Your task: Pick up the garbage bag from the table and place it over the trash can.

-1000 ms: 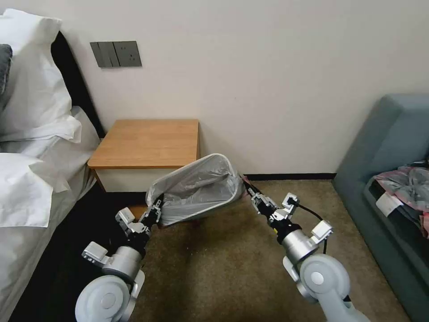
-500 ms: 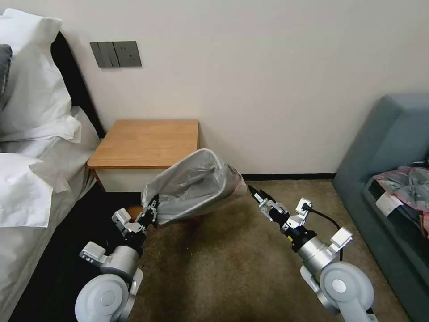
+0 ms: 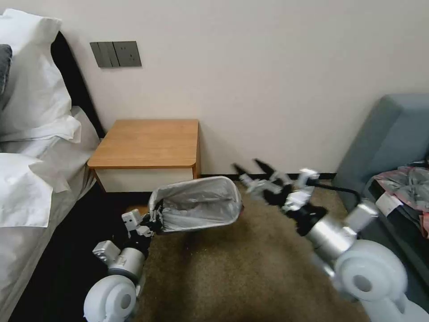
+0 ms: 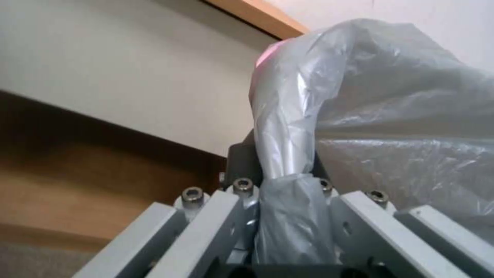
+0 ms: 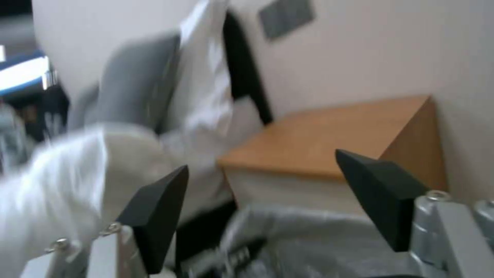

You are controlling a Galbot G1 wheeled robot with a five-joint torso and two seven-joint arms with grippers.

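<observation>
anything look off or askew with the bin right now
Yes: the trash can, garbage bag over its rim, is tipped on its side above the carpet, held only by the left gripper. The right gripper is open, off it.

Head overview; wrists close, sharing nightstand [image 3: 147,143]

The trash can is wrapped all over by the garbage bag [image 3: 196,203], so its walls cannot be seen. The right gripper [image 3: 251,172] is smeared by blur beside the bag (its black fingertips [image 5: 159,210] look soft too). The bed is cut off.
</observation>
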